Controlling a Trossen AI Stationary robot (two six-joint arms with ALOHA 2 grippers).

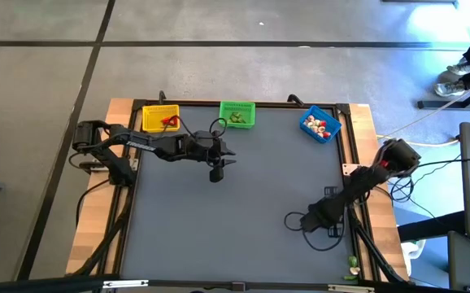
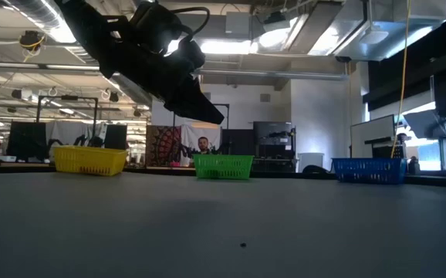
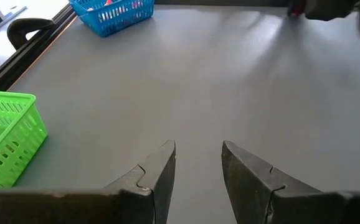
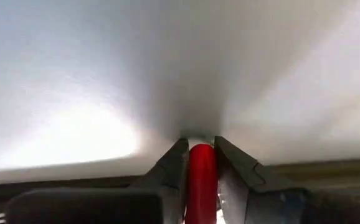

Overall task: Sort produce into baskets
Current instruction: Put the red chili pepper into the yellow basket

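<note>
Grey table (image 1: 243, 203): right gripper (image 4: 200, 146) pinches red produce piece (image 4: 201, 177), apparently lengthwise between fingers; yellow basket (image 1: 160, 119) far left. Left gripper (image 3: 198, 152) half-open, empty.

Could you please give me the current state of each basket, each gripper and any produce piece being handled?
yellow basket: upright at the table's far edge, red pieces inside.
green basket: upright, green pieces inside.
blue basket: upright, red and pale pieces inside.
left gripper: open, empty, raised above the table near the green basket.
right gripper: down at the table, shut on the red piece.
red piece: clamped between the right gripper's fingers.
</note>
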